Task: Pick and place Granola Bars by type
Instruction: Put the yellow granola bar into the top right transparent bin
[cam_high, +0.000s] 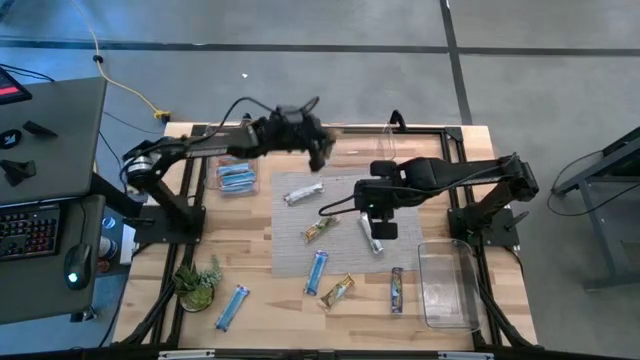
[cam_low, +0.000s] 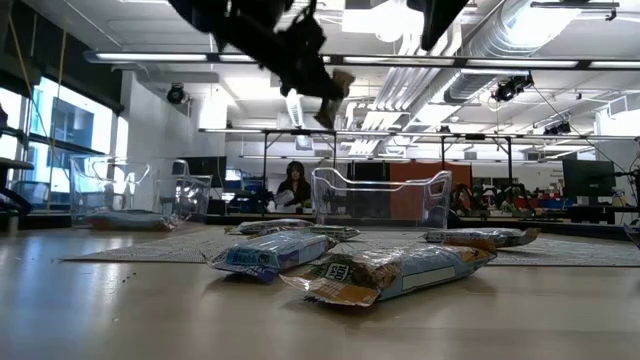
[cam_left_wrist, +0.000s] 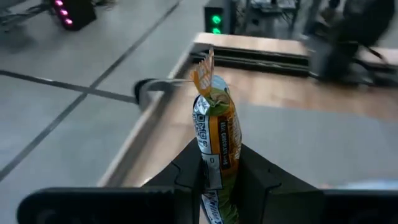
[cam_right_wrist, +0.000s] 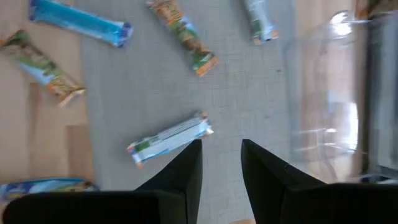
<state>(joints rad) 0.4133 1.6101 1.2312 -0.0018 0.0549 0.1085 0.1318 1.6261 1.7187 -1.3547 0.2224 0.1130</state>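
My left gripper (cam_high: 320, 150) is raised over the table's far side, near the mat's far edge, shut on a tan-orange granola bar with green (cam_left_wrist: 216, 127); in the low view that bar (cam_low: 336, 92) is high above the table. My right gripper (cam_right_wrist: 221, 163) hovers open above the grey mat (cam_high: 345, 255), beside a white/silver bar (cam_right_wrist: 171, 140) lying flat. More bars lie flat on the mat: white/silver (cam_high: 303, 192), tan (cam_high: 320, 230), blue (cam_high: 316, 270). Another tan (cam_high: 338, 290) bar lies just off the mat's near edge. One more bar (cam_high: 397, 288) lies just off the mat's near edge, toward the right. A blue bar (cam_high: 231, 307) lies on bare wood. My left gripper pinches the tan-orange bar between its two fingers (cam_left_wrist: 186, 171), on the wrapper's lower part (cam_left_wrist: 214, 168). The fingers lie along the bar, whose crimped free end (cam_left_wrist: 203, 70) sticks out past the fingertips. The bar is lifted clear of the table.
A clear bin holding blue bars (cam_high: 237, 178) sits at the left of the mat, another clear bin (cam_high: 447, 285) at the near right, and a third (cam_high: 410, 140) at the far edge. A small green plant (cam_high: 197, 285) stands near left. People sit in the room behind.
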